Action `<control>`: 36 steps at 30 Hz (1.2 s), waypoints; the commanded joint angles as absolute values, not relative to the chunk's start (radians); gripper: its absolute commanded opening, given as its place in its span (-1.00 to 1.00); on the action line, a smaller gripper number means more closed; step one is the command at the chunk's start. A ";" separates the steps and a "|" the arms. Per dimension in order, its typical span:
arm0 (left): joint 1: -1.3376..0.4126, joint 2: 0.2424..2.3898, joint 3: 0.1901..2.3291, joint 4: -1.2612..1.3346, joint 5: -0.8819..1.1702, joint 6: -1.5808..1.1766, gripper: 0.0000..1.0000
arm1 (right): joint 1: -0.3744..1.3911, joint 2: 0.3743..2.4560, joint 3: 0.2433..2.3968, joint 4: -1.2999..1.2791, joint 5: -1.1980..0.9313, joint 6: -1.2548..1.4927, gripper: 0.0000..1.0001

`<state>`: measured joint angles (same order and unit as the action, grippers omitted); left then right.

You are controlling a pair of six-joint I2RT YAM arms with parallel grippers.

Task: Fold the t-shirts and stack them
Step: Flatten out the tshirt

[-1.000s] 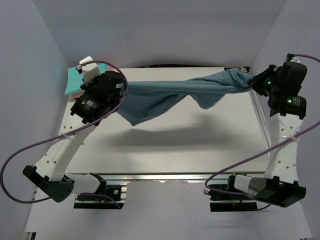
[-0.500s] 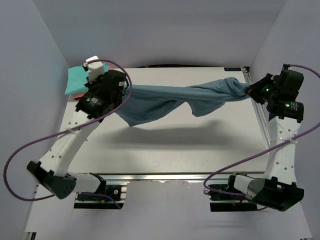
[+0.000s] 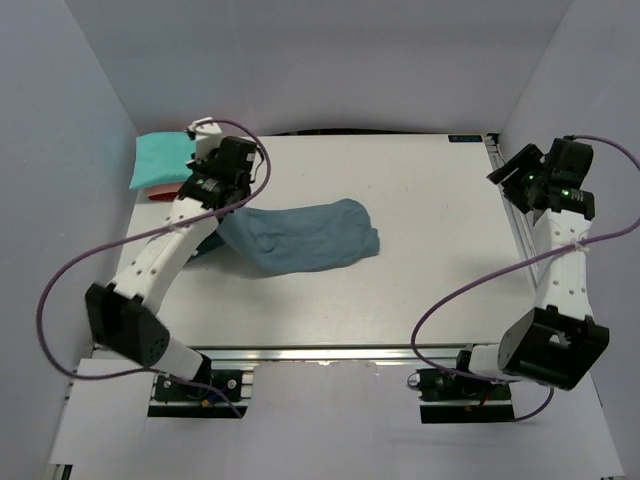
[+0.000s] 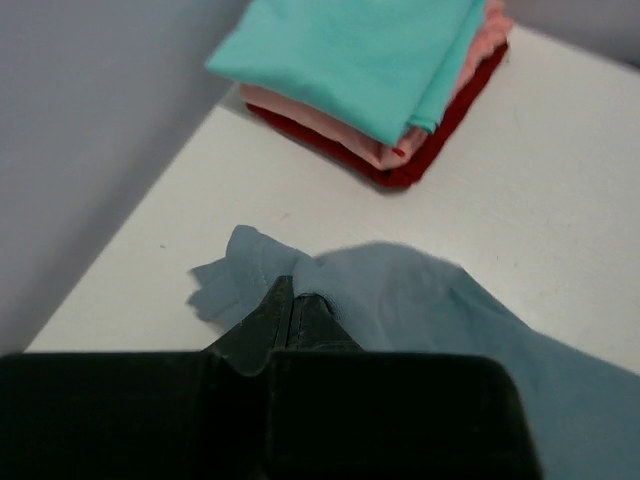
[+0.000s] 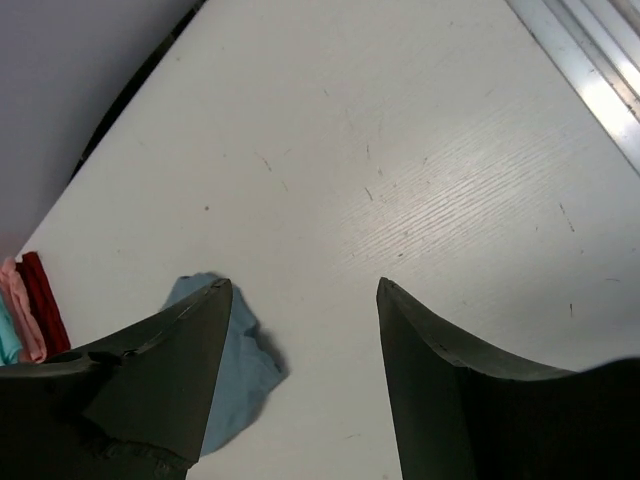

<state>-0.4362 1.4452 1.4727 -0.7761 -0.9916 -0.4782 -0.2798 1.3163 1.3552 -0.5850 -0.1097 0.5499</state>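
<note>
Slate-blue t-shirt (image 3: 300, 237) lies in a long folded strip on the white bench (image 3: 440, 260), left of the middle of the overhead view, with its left corner pinched in the clenched left hand (image 4: 293, 303). Beyond that corner, in the upper left of the frame, sits a folded stack: the teal t-shirt (image 4: 360, 50) on top, the salmon-pink t-shirt (image 4: 330, 130) under it and the red t-shirt (image 4: 395, 180) at the bottom. At the upper right, the right hand (image 5: 305, 290) hangs over bare bench with its fingers spread wide, grasping nothing, well apart from the strip.
</note>
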 commanded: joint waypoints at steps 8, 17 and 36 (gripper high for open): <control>-0.419 1.674 1.350 -0.620 -0.804 -0.486 -0.74 | -0.233 1.365 1.200 -0.413 -0.245 0.417 0.32; -0.405 1.606 1.368 -0.709 -0.873 -0.509 0.38 | 0.067 1.492 1.201 -0.404 -0.235 0.365 0.36; -0.391 1.327 0.919 -0.417 -0.480 -0.598 0.36 | 0.242 1.684 1.063 -0.195 -0.247 0.325 0.32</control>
<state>-0.3920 1.3685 0.9356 -0.5564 -0.5896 -0.5743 0.2390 1.6814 1.0805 -0.2558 -0.2569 0.3428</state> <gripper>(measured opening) 0.680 0.665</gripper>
